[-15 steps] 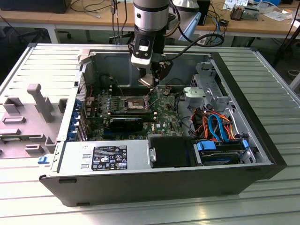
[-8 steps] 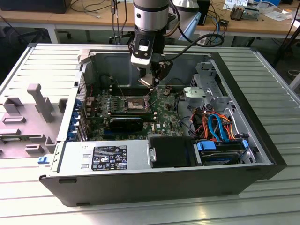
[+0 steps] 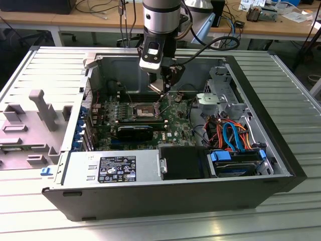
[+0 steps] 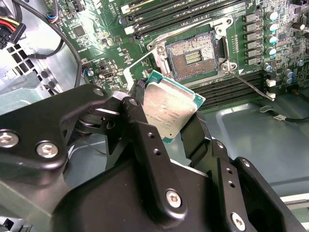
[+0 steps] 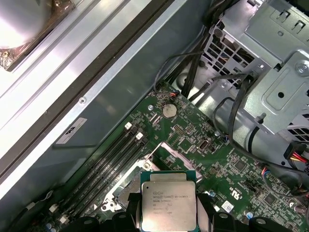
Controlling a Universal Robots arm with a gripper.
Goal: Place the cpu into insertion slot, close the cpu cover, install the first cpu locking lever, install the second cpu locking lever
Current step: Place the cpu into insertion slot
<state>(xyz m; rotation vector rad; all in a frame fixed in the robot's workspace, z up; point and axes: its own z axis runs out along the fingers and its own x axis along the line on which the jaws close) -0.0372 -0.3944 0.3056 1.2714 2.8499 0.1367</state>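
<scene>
My gripper (image 4: 166,118) is shut on the cpu (image 4: 169,108), a flat silver-topped chip with a green edge, pinched by two opposite sides between the black fingers (image 4: 140,121). In the first wrist view the cpu (image 5: 168,205) hangs above the green board. The insertion slot (image 4: 192,53) lies open with its dark pin field bare, a short way beyond the chip. The cpu cover (image 4: 140,65) seems swung up at the slot's side. A thin wire lever (image 4: 246,82) sticks out free beside the slot. In the exterior view the gripper (image 3: 163,95) hovers just to the right of the slot (image 3: 143,109).
The open computer case (image 3: 281,150) rests on a ribbed metal table. Memory slots (image 4: 193,9) run beside the socket and a black block (image 3: 135,133) sits in front of it. A drive cage (image 3: 223,93) and coloured cables (image 3: 230,133) crowd the exterior view's right.
</scene>
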